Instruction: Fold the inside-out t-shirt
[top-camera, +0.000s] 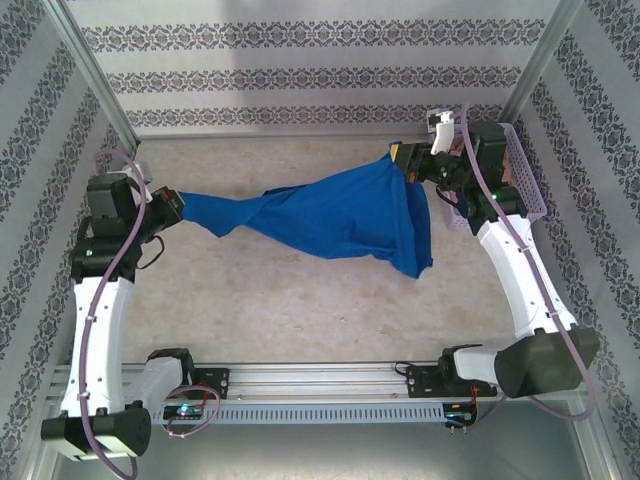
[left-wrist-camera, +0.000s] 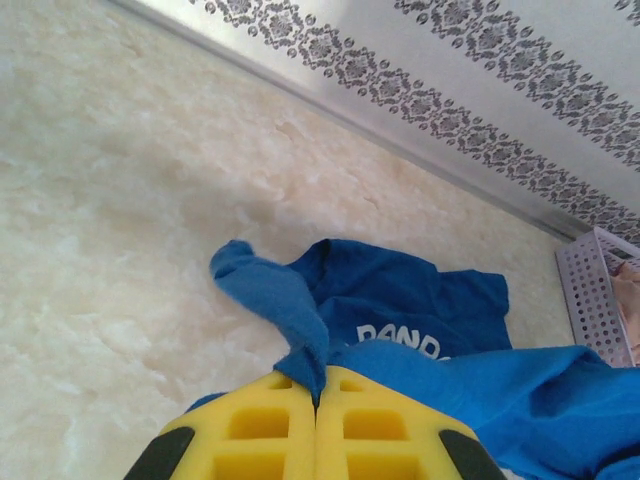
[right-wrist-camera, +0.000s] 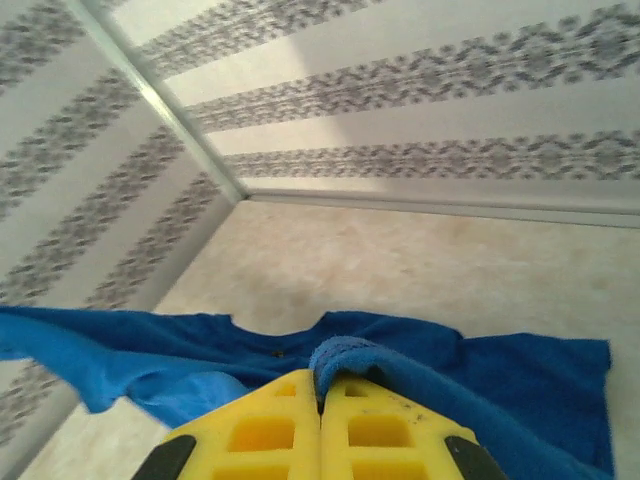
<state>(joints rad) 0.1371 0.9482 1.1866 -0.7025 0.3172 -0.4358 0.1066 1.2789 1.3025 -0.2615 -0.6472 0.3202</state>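
A royal-blue t-shirt (top-camera: 340, 215) hangs stretched above the table (top-camera: 300, 310), pinched between the left end effector (top-camera: 178, 208) and the right end effector (top-camera: 405, 160), near a lavender perforated basket (top-camera: 530, 175).

One blue t-shirt (top-camera: 340, 215), two end effectors (top-camera: 178, 208) (top-camera: 408, 162), one basket (top-camera: 535, 185).

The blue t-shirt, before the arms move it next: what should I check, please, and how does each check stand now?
1. Left gripper shut on the t-shirt: ok.
2. Right gripper shut on it: ok.
3. Cloth spread flat between them: not ok, it is twisted near the left gripper.
4. Which edge of the shirt each one holds: cannot tell.
5. Cloth apart from the basket: ok.
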